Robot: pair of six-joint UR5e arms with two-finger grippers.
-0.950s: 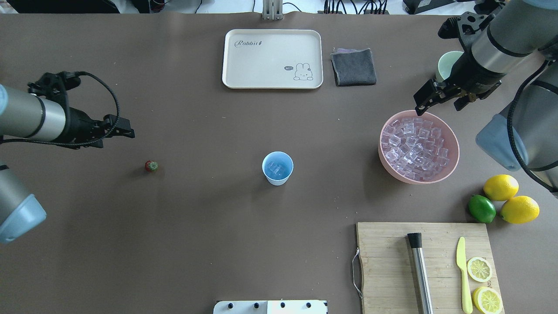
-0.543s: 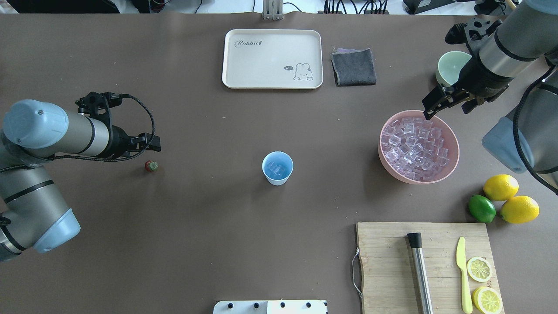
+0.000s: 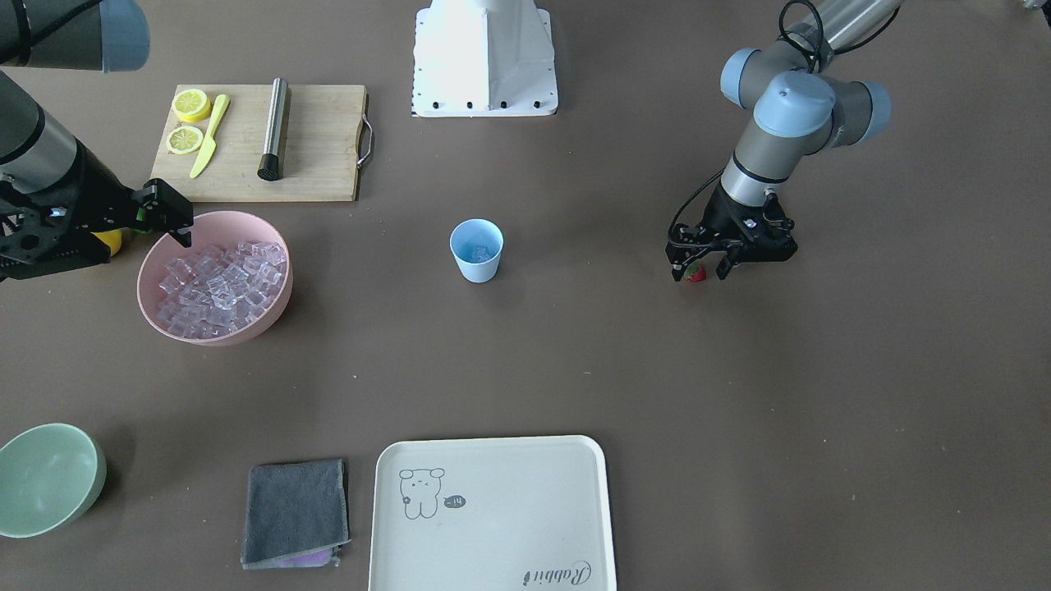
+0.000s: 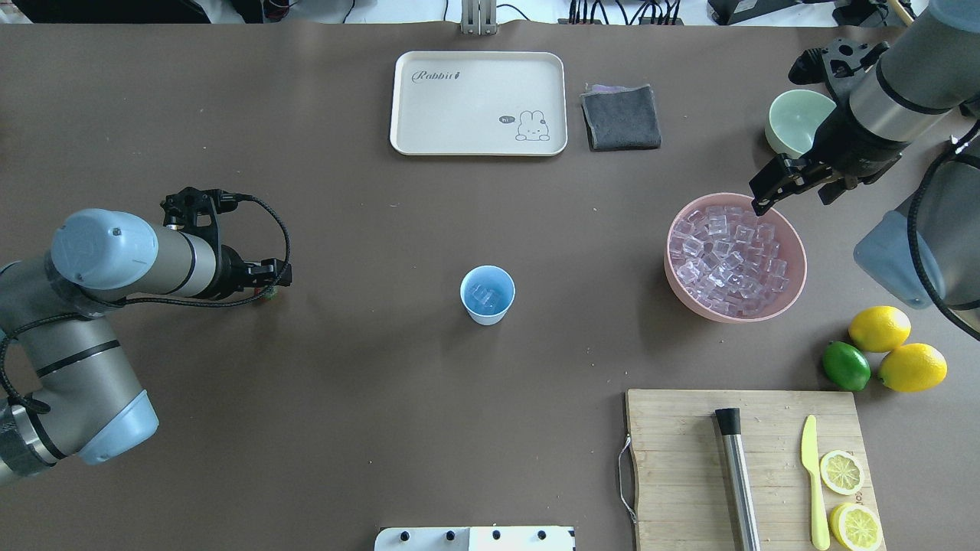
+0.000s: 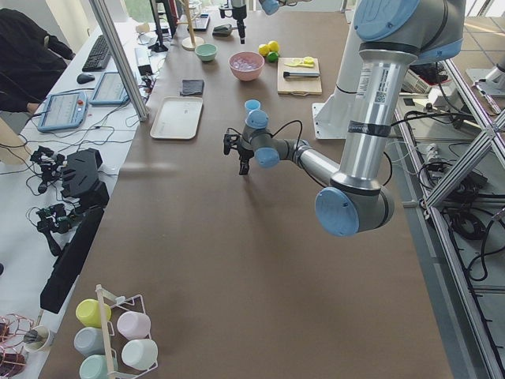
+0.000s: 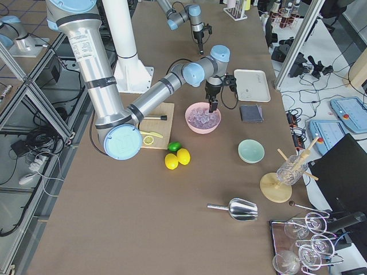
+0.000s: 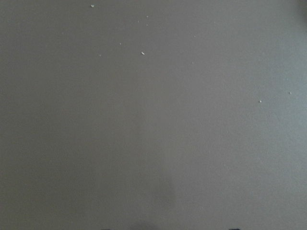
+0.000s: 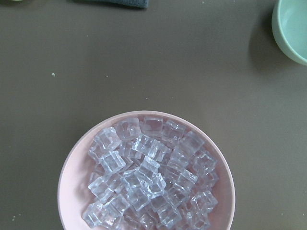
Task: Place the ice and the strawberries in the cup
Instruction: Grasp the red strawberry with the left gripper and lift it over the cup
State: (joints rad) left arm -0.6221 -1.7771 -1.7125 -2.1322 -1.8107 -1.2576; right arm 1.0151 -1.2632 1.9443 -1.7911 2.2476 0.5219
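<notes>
Left gripper (image 3: 699,269) stands wide, jaws straddling the strawberry (image 3: 695,276) directly beneath. Cup (image 3: 476,250) lies well apart, off to the robot's right.

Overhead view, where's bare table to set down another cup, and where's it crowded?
Bare: the strip between the tray and the cup, and the stretch between the cup and the left gripper. Crowded: the right side, where the pink bowl, lemons, lime, cutting board and right gripper sit close.
</notes>
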